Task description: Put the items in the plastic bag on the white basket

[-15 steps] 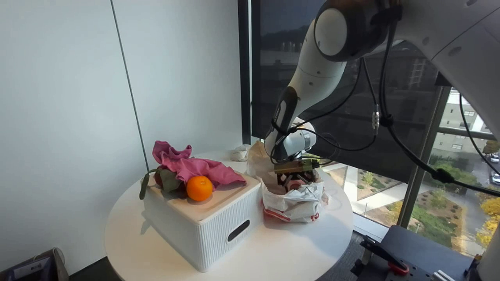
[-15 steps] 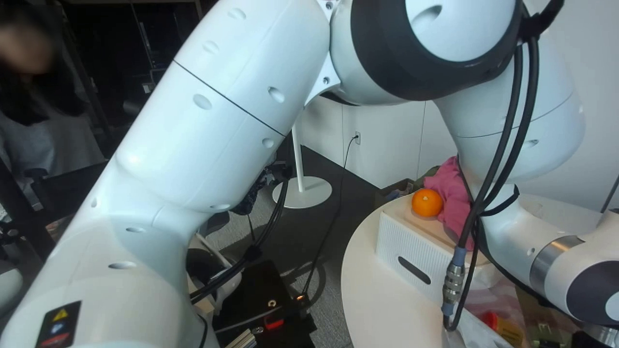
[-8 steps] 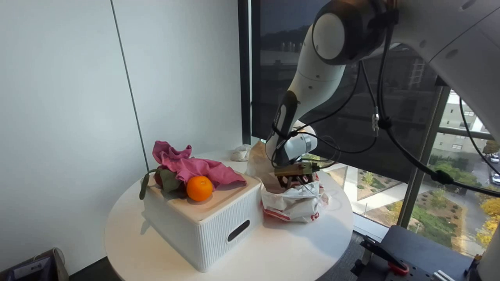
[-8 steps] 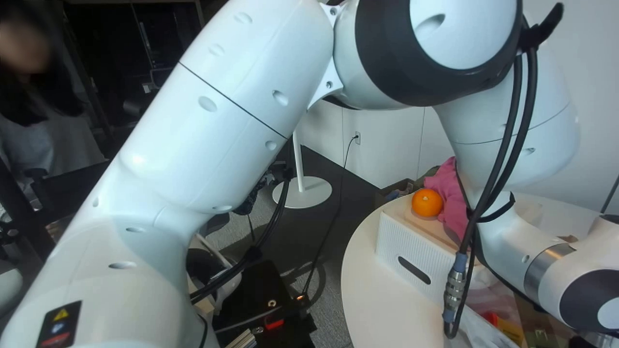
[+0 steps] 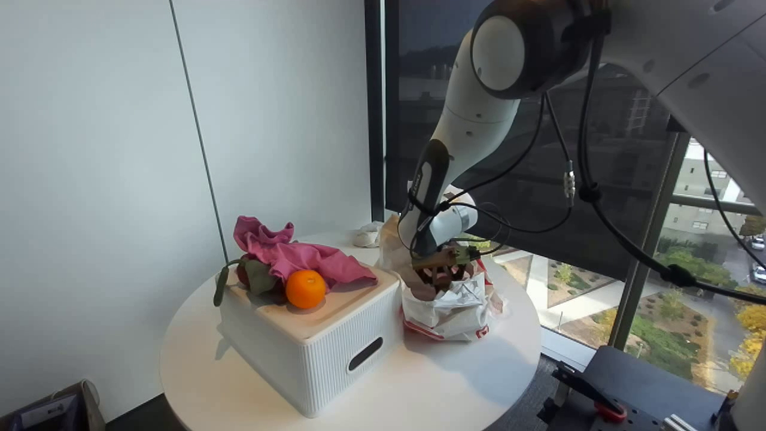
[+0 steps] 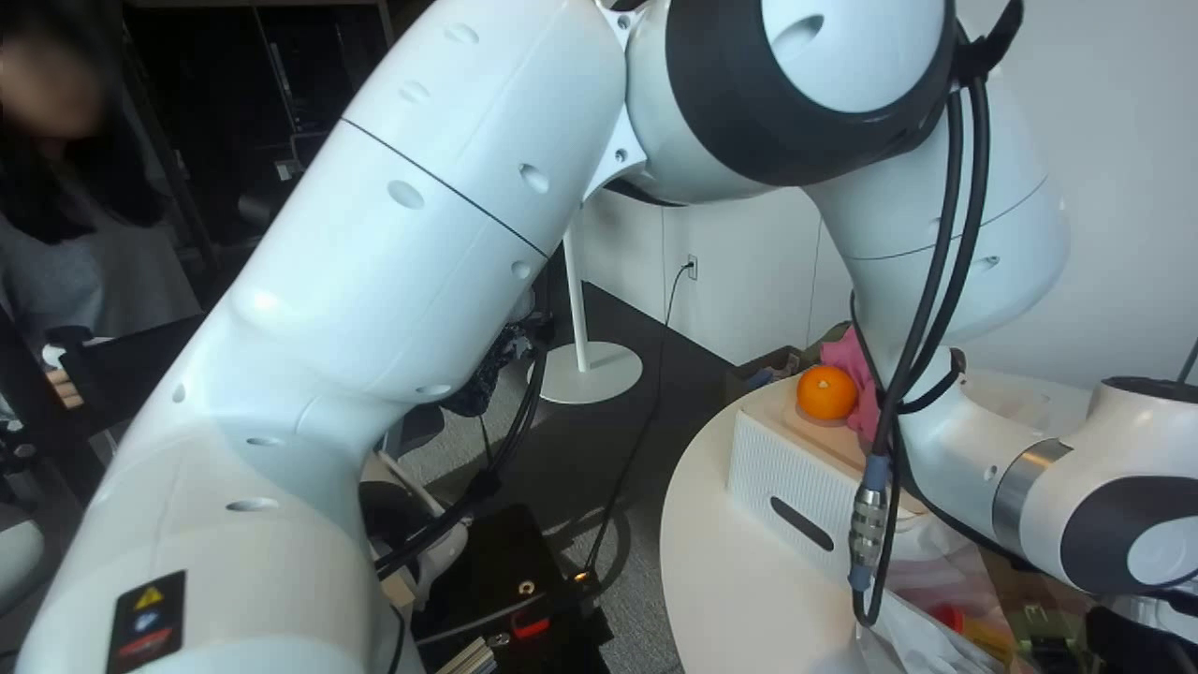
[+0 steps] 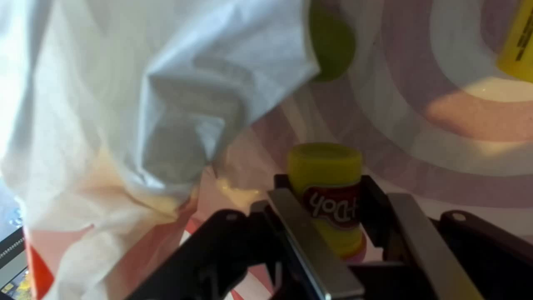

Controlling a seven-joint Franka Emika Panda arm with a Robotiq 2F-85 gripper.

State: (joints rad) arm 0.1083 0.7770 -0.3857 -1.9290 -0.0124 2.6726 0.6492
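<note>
Got the black two-finger gripper (image 7: 327, 200) down in the mouth of a wrinkly red-and-white plastic bag (image 5: 446, 317), pinching a small yellow cylindrical tub (image 7: 325, 164) with a red label, snug from both sides. Can also make out in there a rounded olive-green thing (image 7: 333, 48), partly tucked behind the plastic, plus a bright yellow piece with black print (image 7: 518, 52), cut off by the wrist view's edge. In an exterior view, see the bag on a round white table (image 5: 473, 389), toward its right edge and just beside a big white ribbed basket (image 5: 326, 365) with a dark slot handle. On the basket's flat beige top, can spot a round orange fruit (image 5: 306, 289) near the front-left edge, a crumpled pink cloth (image 5: 299, 254) just behind it, and a limp dull-green piece (image 5: 260, 278) by the left corner.
</note>
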